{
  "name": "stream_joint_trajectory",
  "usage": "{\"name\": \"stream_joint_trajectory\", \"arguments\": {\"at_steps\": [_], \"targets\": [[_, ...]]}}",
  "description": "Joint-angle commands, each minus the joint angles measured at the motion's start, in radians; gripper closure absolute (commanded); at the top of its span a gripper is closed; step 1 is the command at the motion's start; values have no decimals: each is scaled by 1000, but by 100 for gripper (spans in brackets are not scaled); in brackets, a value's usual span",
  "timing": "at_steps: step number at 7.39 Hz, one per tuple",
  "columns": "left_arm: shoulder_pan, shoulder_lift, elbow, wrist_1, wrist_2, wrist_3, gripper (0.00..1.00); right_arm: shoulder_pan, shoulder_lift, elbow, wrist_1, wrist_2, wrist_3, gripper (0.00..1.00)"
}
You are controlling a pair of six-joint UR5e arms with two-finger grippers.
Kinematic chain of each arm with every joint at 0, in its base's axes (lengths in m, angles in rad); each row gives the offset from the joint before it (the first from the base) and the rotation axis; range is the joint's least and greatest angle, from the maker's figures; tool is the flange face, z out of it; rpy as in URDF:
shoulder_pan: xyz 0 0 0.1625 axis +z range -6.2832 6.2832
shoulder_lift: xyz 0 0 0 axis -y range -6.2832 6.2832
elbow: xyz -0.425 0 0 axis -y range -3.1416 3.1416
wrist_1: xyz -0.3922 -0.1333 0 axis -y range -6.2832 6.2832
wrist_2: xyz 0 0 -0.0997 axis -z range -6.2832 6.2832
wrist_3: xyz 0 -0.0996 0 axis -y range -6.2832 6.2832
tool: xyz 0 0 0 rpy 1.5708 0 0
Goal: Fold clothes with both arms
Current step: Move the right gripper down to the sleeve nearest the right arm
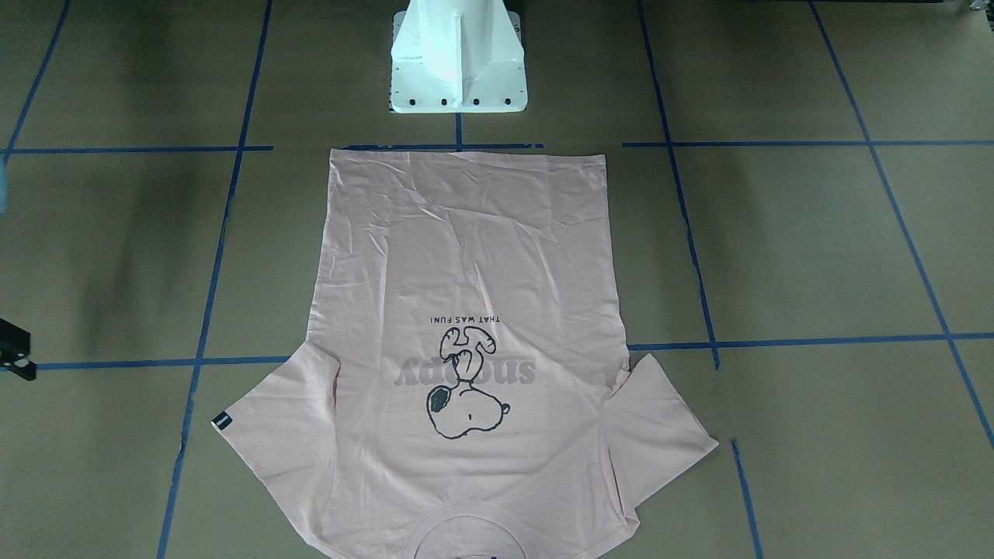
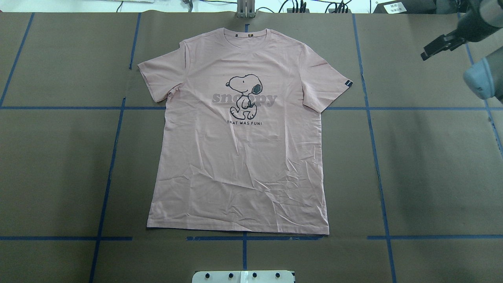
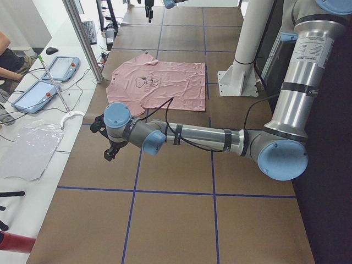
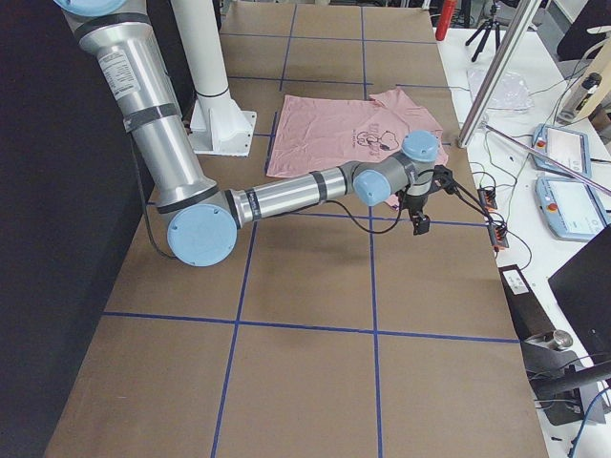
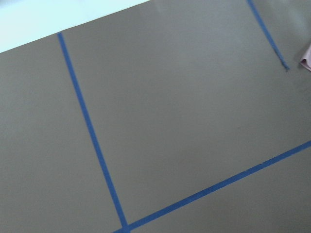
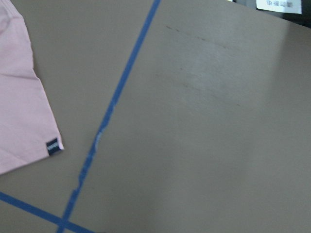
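The pale pink Snoopy T-shirt [image 2: 239, 157] lies flat and print-up in the middle of the table, collar away from the robot; it also shows in the front view [image 1: 466, 272]. Its black sleeve tag [image 2: 347, 83] is on the sleeve at the robot's right and shows in the right wrist view [image 6: 53, 145]. My right gripper [image 2: 436, 47] hangs above bare table right of that sleeve, jaws apart and empty. My left gripper [image 3: 107, 140] shows only in the left side view, above bare table far left of the shirt; it is open.
The white pedestal base [image 1: 458, 62] stands just behind the shirt's hem. Blue tape lines [image 2: 369, 118] grid the brown table. A side bench along the far edge holds tablets [image 3: 55, 69], cables and a clear plastic bag [image 3: 30, 148]. A metal post [image 3: 82, 38] stands there.
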Motion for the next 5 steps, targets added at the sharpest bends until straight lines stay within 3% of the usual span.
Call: {"name": "stream_joint_trajectory", "arguments": {"at_steps": [1,2,3,5], "targets": [[58,-21,27,-34,10,-53,0,-129,83,-36,60,-83,232,0],[97,-36,52,-47,47,-174,0,-169,87,-84,159,-179,303,0],[103,-36,52,-79,60,-202,0,-193,107,-148,234,-194,445,0],[105,-36,52,-82,60,-202,0,-241,117,-231,351,-214,498,0]]}}
